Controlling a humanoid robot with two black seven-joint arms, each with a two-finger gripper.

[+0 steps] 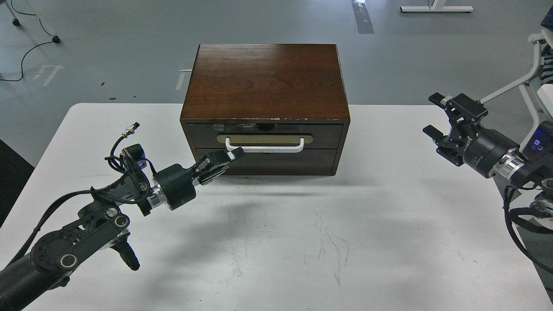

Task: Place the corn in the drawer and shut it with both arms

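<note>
Left tool (231,156) at the left end of the white bar handle (268,149), fingers close together around or against that end; cannot tell whether actually gripping. Right tool (436,116) raised well off to the right above the bench (389,224), fingers spread wide, holding nothing. Drawer (263,136) flush with the front of the dark wooden cabinet (265,82), apparently closed, beige oval plate behind the handle. Plain lower panel (268,162) beneath it. Corn nowhere in sight. Cabinet standing at the far middle of the white, scuffed bench.
</note>
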